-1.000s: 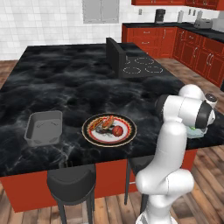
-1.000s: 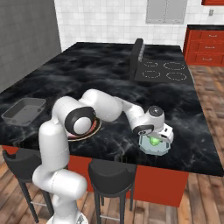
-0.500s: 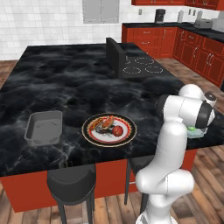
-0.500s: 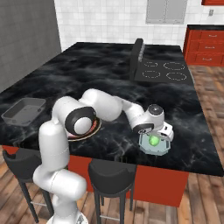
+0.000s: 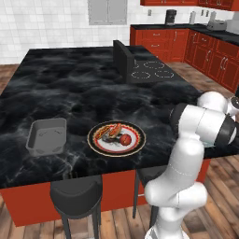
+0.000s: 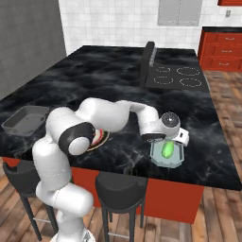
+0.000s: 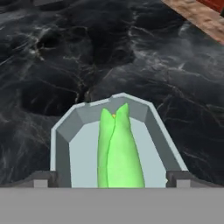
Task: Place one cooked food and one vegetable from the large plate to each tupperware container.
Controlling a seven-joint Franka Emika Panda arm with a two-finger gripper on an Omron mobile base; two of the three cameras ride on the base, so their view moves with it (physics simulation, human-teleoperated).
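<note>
The pale translucent tupperware container [image 7: 65,127] lies right under my hand with a long green vegetable [image 7: 116,151] resting inside it. My gripper [image 7: 111,181] is open, its fingertips [image 7: 41,179] wide on either side of the vegetable and not touching it. From the right base, the gripper [image 6: 176,142] hovers just over this container [image 6: 156,155] near the counter's front edge. The large plate [image 5: 92,140], red-orange rimmed, holds a red tomato [image 5: 125,139] and browned cooked food [image 5: 113,130]. The grey tupperware container [image 5: 46,137] sits left of the plate.
A dark upright panel [image 5: 122,60] and a cooktop [image 5: 149,70] stand at the far side of the black marble island. Dark stools [image 6: 120,194] are tucked under the front edge. My own arm [image 6: 108,116] reaches across in front of the plate [image 6: 100,139].
My hand has lifted slightly away from the pale container. The green vegetable stays lying in it.
</note>
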